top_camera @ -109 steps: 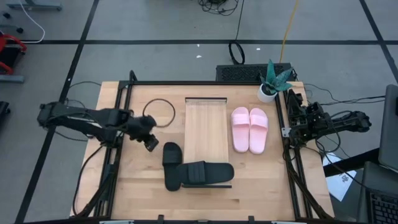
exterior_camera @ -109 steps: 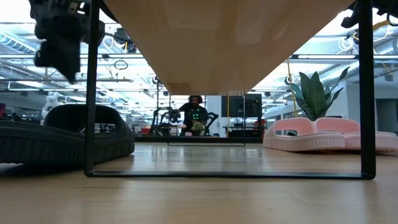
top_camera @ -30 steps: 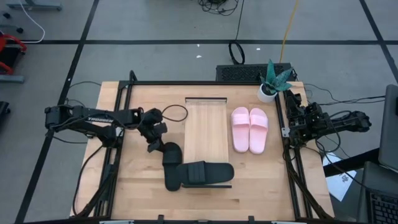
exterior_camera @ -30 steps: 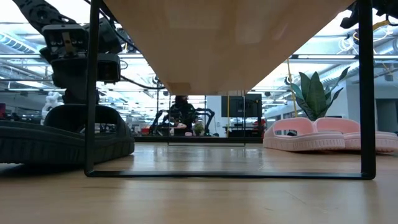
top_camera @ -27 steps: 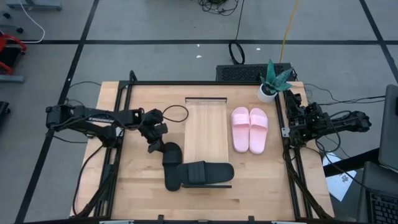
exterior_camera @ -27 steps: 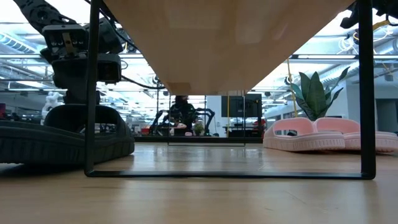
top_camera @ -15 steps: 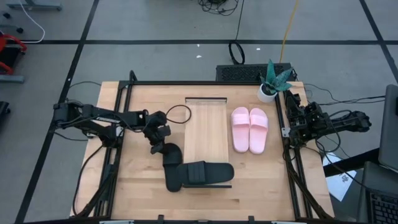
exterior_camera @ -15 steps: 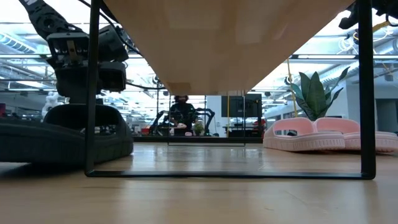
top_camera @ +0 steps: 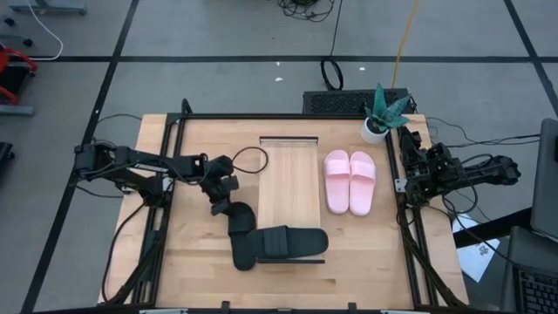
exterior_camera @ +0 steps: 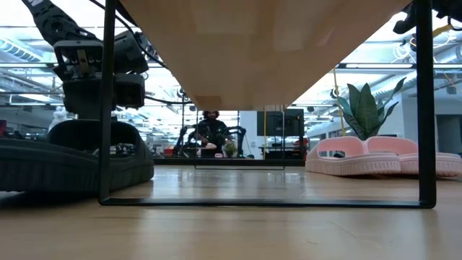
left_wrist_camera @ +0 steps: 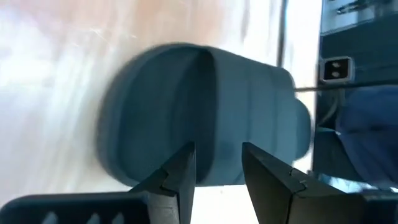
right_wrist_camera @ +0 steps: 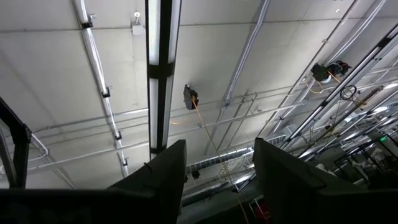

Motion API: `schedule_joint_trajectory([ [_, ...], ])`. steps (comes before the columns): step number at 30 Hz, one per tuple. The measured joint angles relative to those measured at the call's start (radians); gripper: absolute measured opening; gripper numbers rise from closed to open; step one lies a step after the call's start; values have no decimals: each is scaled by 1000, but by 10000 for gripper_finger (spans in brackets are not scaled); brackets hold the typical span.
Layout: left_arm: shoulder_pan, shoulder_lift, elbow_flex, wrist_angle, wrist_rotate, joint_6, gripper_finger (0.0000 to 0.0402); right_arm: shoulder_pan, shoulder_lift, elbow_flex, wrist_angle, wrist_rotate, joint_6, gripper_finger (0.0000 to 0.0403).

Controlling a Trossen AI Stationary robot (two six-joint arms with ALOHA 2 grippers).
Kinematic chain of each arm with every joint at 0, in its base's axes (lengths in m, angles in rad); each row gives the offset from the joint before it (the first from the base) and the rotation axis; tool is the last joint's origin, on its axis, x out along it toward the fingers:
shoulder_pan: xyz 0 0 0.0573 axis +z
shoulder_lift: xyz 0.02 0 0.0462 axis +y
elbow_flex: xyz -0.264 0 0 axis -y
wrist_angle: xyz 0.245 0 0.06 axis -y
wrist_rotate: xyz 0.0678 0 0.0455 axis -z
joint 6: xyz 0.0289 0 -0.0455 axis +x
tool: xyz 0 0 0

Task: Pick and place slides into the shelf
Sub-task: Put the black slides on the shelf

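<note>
Now left gripper point(top_camera: 219, 208), jaws narrowly apart, over black slide point(top_camera: 239, 218) on wood table point(top_camera: 366, 253); warehouse-like room behind.

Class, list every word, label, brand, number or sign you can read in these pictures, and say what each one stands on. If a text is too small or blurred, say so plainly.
None can be read.
Left arm: pale lettering along the link, too small to read.
Black slide under the left claw: no marking shows.
Pink slides, shelf: no text.
</note>
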Motion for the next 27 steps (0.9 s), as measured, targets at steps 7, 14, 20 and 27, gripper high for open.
schedule_joint_trajectory([
  [7,13,0,0,2,20,-1,127,0,0,0,-4,0,0,178],
  [14,-7,0,0,-4,37,-3,127,0,0,0,-4,0,0,178],
  [20,-13,0,0,-7,37,-3,127,0,0,0,-4,0,0,178],
  [27,-15,6,0,-7,46,3,127,0,0,0,-3,0,0,178],
])
